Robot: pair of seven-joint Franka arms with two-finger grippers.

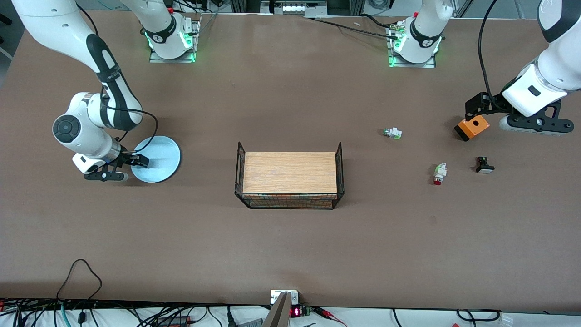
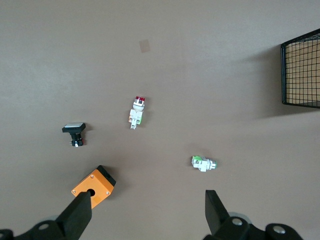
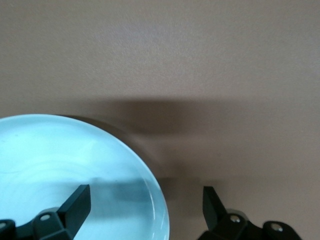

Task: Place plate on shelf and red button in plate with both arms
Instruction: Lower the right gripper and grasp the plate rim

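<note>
The pale blue plate [image 1: 159,154] lies flat on the table toward the right arm's end. My right gripper [image 1: 137,160] is open and low at the plate's edge. In the right wrist view, my right gripper [image 3: 145,193] has one finger over the plate [image 3: 60,160] and the other outside the rim. The red button [image 1: 438,174] lies on the table toward the left arm's end, and it also shows in the left wrist view [image 2: 137,110]. My left gripper [image 1: 476,108] is open and empty in the air over the orange box [image 1: 472,128]. It shows open in its wrist view [image 2: 147,200].
A black wire basket [image 1: 240,156] with a wooden floor stands mid-table; its corner shows in the left wrist view [image 2: 301,70]. A white part with a green tip [image 1: 392,133] [image 2: 203,163] and a black part with a white cap [image 1: 484,165] [image 2: 75,132] lie near the red button. The orange box [image 2: 93,186] lies by one left finger.
</note>
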